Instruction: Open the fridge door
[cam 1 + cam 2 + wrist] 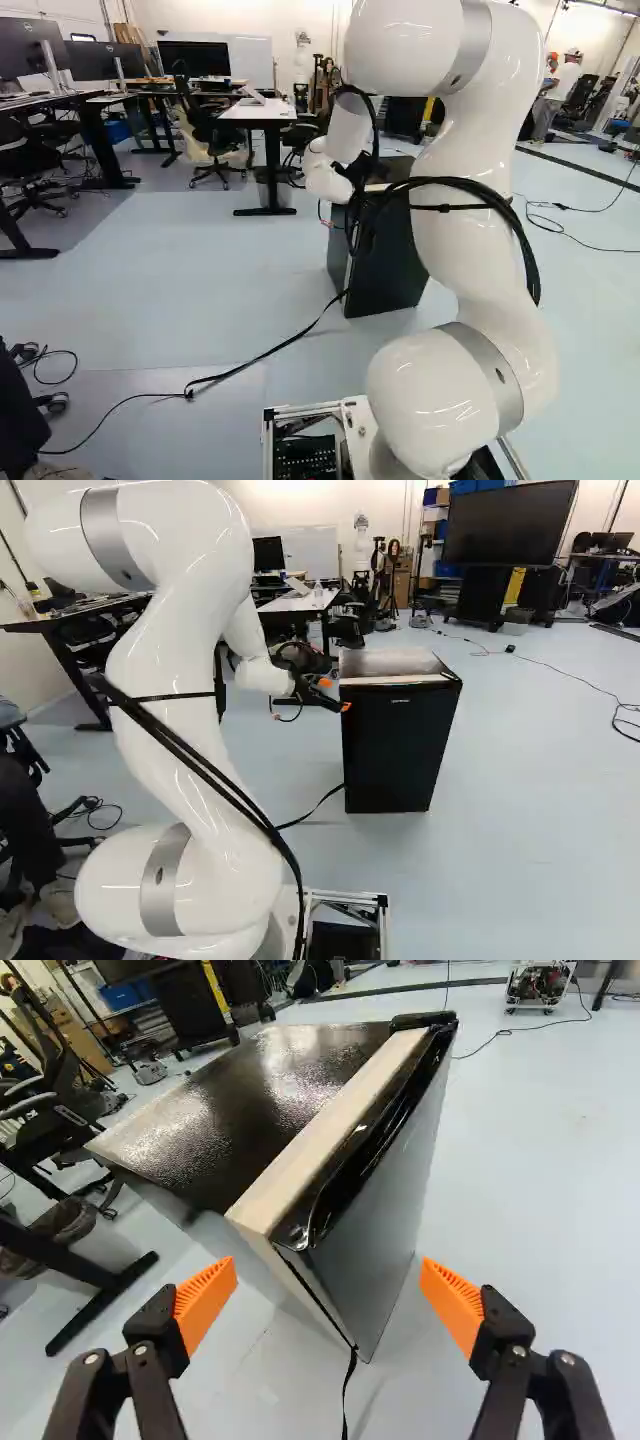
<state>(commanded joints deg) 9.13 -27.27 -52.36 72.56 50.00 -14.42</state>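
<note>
Apparently lining up with the fridge [230, 1110], standing on the floor [190, 290] with its door [395, 755] seemingly shut; holding the hand [328, 1272] by the door's near edge [336, 1298] with fingers wide apart, gripping nothing; next, probably needing a careful advance to catch that edge before pulling.

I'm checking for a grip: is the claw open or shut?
Open: the claw has its orange pads wide apart, with nothing gripped between them.
</note>
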